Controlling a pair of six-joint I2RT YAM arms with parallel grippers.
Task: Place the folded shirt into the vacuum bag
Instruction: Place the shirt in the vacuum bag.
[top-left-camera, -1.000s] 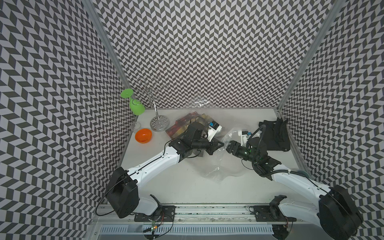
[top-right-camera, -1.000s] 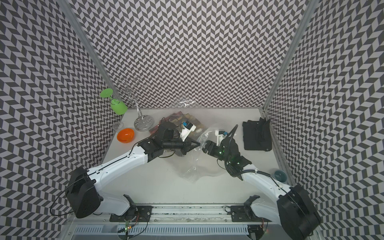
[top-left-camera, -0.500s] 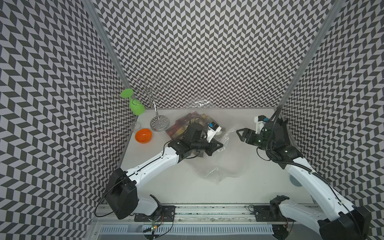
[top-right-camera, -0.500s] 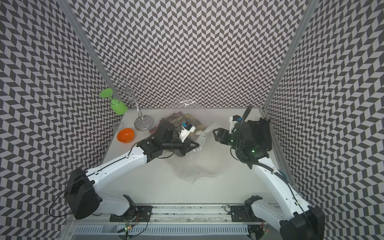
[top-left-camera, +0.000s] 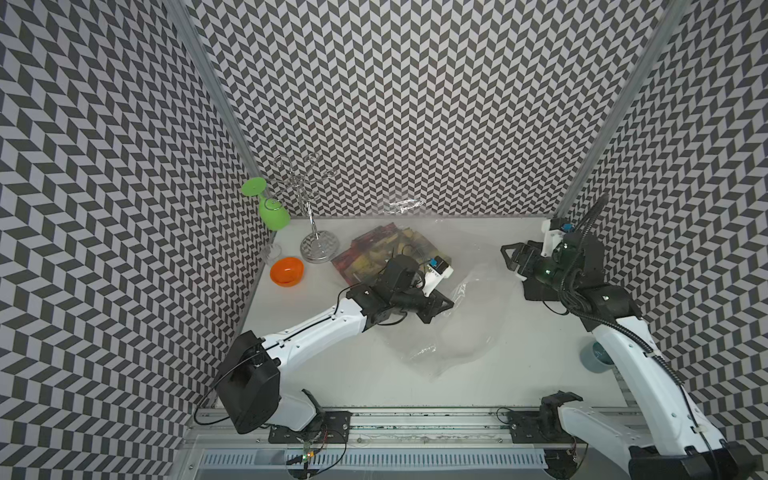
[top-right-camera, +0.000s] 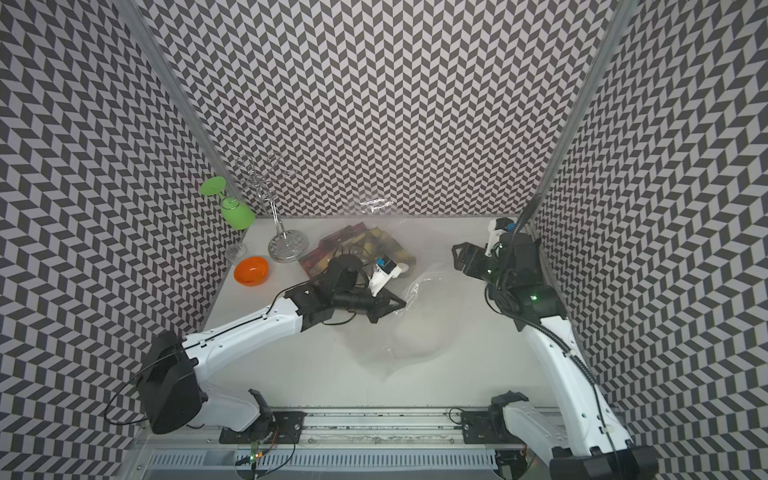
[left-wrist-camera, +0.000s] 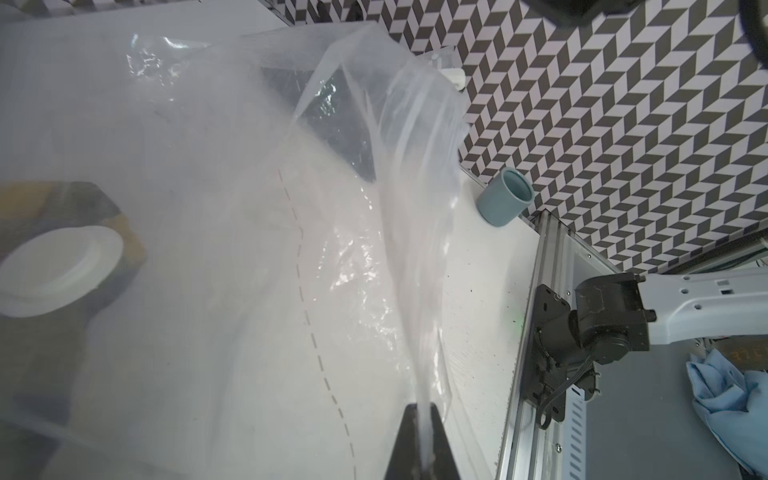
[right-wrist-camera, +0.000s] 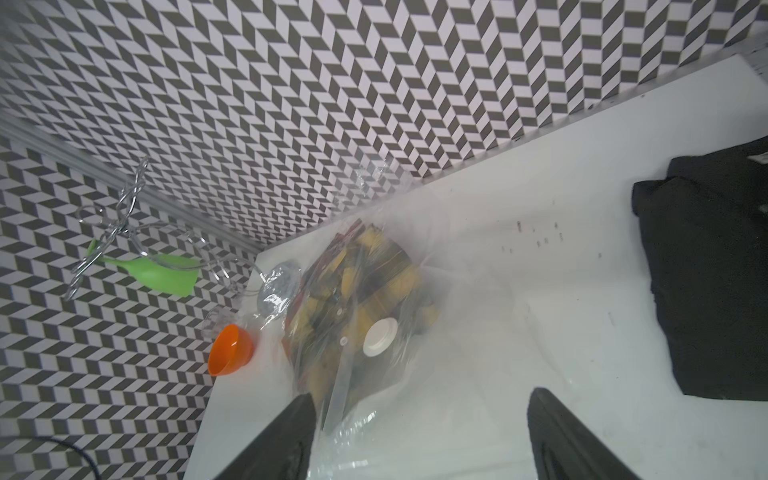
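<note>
The vacuum bag (top-left-camera: 457, 328), clear crinkly plastic, lies mid-table, and its white valve cap (right-wrist-camera: 380, 337) sits over a red-yellow patterned cloth (top-left-camera: 384, 249) seen through the plastic. My left gripper (left-wrist-camera: 424, 440) is shut on a bunched edge of the bag and holds it raised; in a top view that gripper (top-left-camera: 446, 302) is at the bag's near-left side. The folded shirt (right-wrist-camera: 706, 291), black, lies at the back right, mostly under my right arm in a top view (top-left-camera: 534, 293). My right gripper (top-left-camera: 509, 257) hangs open and empty between bag and shirt, and it faces the bag.
A wire rack (top-left-camera: 311, 232) with a hanging green glass (top-left-camera: 274, 212) stands at the back left, beside an orange bowl (top-left-camera: 286, 271) and a small clear glass (top-left-camera: 272, 251). A blue-grey cup (top-left-camera: 594, 359) sits at the right edge. The patterned walls close in on three sides.
My right gripper has pulled away from the bag's mouth, back and right to above the shirt, and its jaws have spread wider. The left gripper has moved a little to the front and right, still holding the plastic.
</note>
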